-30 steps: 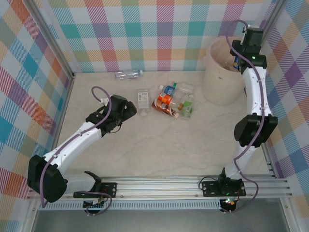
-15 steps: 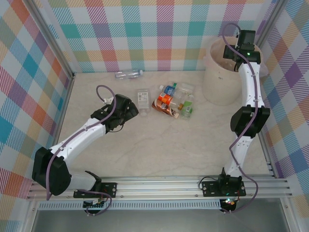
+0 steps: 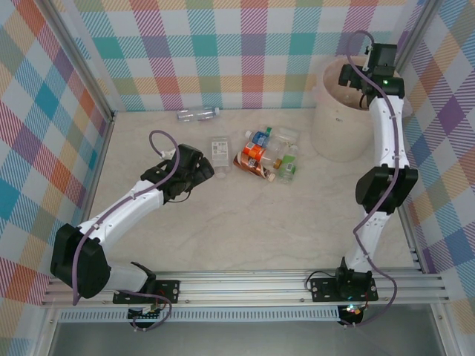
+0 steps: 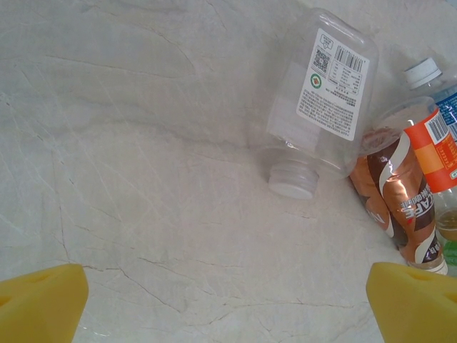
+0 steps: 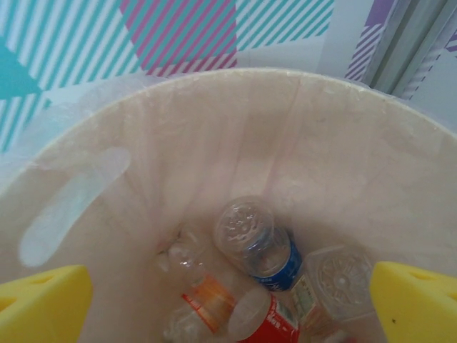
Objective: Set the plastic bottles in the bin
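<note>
Starting at the left, finds the left gripper (image 3: pixel 197 167) low over the pale table (image 3: pixel 245 222), with the yellow fingertips (image 4: pixel 39 304) spread wide and gripping nothing. Sees just beyond it, near but not touching, a square clear bottle (image 3: pixel 220 151) lying on its side, with the white cap toward the wrist camera and the white printed label up. Notes farther back, alone along the far wall, a second clear bottle (image 3: pixel 198 113) lying flat. Comes next to the heap of plastic bottles (image 3: pixel 269 156) in the middle of the table, close to the bin. Picks out among them a brown-and-orange one (image 4: pixel 400 204) just beside the square bottle, and a blue-labelled one (image 4: pixel 427 73) with white cap behind it. Reaches at the right the bin (image 3: pixel 338 137), standing in the far right corner and lined with a thin translucent bag (image 5: pixel 71 193). Finds the right gripper (image 3: pixel 350 77) above its mouth, looking down inside, with fingers wide apart and empty. Counts at the bottom several bottles already in: one with blue label (image 5: pixel 260 246), one with red label (image 5: pixel 275 325), one clear with a square bottom (image 5: pixel 339 279).
</note>
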Controlling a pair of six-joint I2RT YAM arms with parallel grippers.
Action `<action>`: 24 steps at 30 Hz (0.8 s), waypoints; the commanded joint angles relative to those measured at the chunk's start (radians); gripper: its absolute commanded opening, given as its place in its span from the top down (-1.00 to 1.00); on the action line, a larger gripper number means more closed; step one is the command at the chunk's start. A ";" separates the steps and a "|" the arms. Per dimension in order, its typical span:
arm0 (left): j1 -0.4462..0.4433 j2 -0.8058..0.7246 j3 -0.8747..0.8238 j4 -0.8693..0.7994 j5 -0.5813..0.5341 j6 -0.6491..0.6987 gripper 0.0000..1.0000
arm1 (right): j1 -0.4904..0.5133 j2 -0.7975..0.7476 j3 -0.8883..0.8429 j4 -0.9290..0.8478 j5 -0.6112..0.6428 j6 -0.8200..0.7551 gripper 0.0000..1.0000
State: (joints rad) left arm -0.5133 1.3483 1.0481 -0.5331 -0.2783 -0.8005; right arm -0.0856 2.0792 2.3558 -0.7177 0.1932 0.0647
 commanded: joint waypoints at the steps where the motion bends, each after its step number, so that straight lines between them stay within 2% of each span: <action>1: 0.014 -0.002 0.004 -0.013 0.001 -0.016 -0.99 | -0.005 -0.118 -0.036 0.021 -0.075 0.065 -0.99; 12: 0.015 0.001 -0.011 -0.001 0.009 -0.026 -1.00 | 0.104 -0.379 -0.349 0.122 -0.083 0.197 -0.99; 18: 0.015 0.012 -0.007 -0.001 0.012 -0.026 -1.00 | 0.238 -0.547 -0.644 0.236 -0.108 0.274 -0.99; 24: 0.015 0.035 0.000 0.001 0.024 -0.031 -1.00 | 0.368 -0.621 -0.879 0.292 -0.087 0.355 -0.99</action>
State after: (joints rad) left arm -0.5133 1.3735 1.0477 -0.5285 -0.2691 -0.8196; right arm 0.2443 1.4933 1.5597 -0.4950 0.1032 0.3450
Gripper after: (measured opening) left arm 0.998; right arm 0.996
